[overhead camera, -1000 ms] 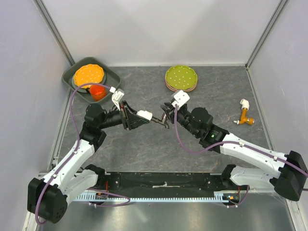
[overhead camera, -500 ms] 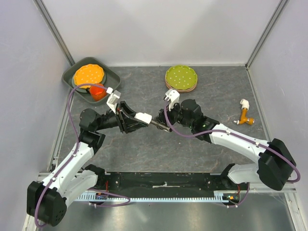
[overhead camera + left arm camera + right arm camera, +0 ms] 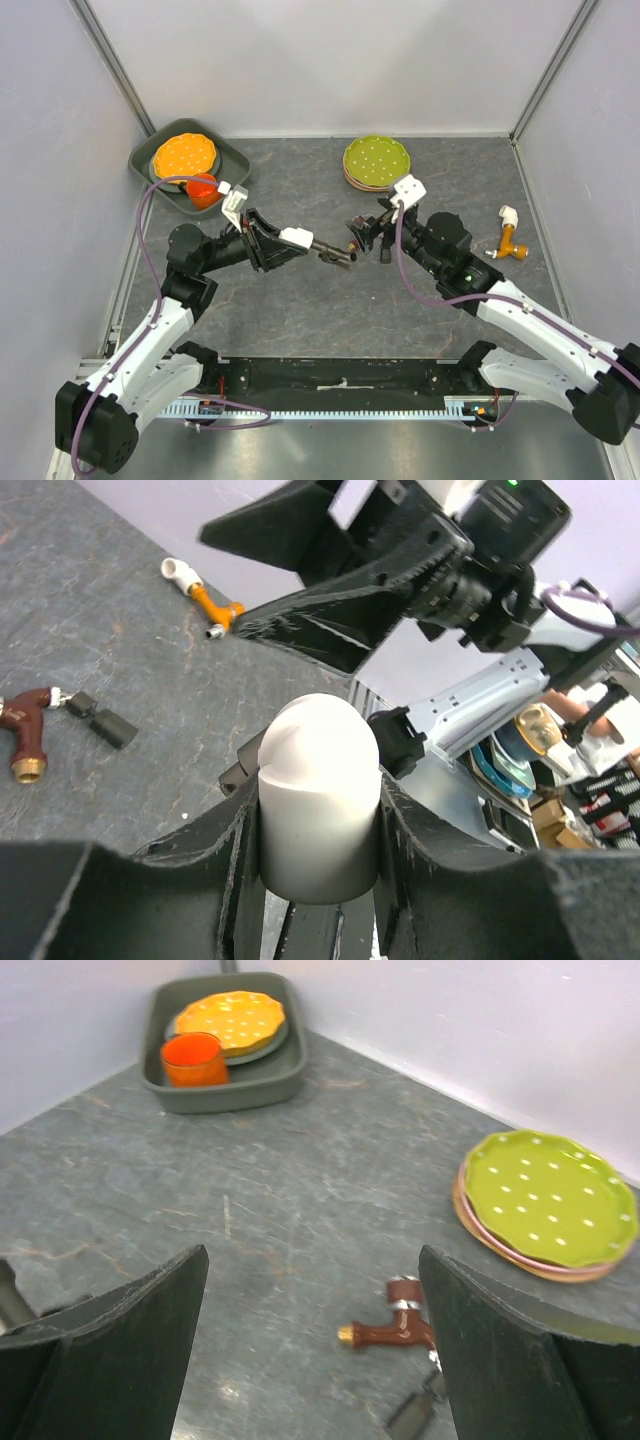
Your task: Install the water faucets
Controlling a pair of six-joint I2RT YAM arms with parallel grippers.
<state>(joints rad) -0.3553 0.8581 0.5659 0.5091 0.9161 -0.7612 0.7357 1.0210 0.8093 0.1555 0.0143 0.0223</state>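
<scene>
grey mottled tabletop (image 3: 300,320): on the near side of the stacked green dotted plates (image 3: 376,160), right fingers (image 3: 110,1340) hang released, the small reddish-brown plastic tap (image 3: 385,1332) lying just ahead, long axis crosswise to them. left fingers (image 3: 420,880) clench a white rounded plastic fitting (image 3: 318,800).

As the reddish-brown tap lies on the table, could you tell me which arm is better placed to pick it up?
Probably right. The right gripper is open and empty, with the reddish-brown tap just ahead of it; the left gripper is shut on the white fitting.
</scene>
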